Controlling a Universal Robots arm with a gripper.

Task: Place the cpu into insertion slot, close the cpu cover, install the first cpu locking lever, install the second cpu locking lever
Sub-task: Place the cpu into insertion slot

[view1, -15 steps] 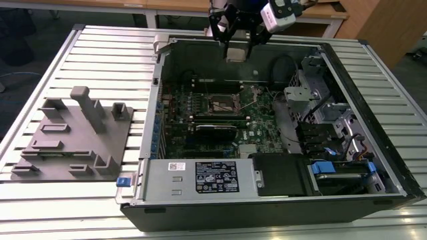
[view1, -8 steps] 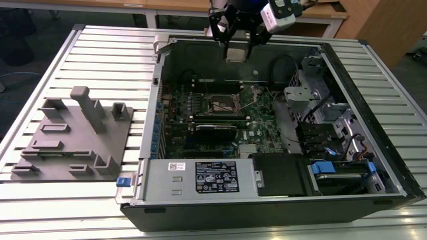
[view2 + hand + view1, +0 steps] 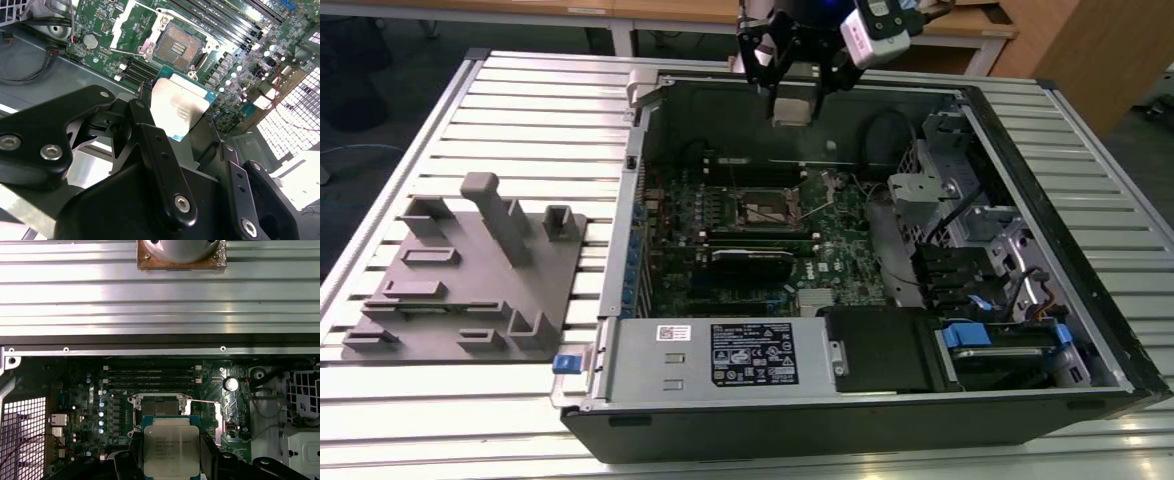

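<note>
- Above the open computer case (image 3: 881, 425), the gripper (image 3: 793, 100) hangs from the arm, pointing down.
- Its fingers (image 3: 150, 145) are clamped on two opposite edges of the cpu (image 3: 182, 105) — held in the air, clear of the insertion slot (image 3: 179, 46).
- The case lies on a ribbed metal counter (image 3: 520, 110), with a grey fixture plate (image 3: 454, 300) at the exterior view's left.
- The cpu is square, its metal top facing both wrist cameras.

A ribbed metal table (image 3: 520, 100) carries an open computer case (image 3: 854, 425) and, beside it toward the exterior view's left, a grey moulded fixture plate (image 3: 447, 315)
</note>
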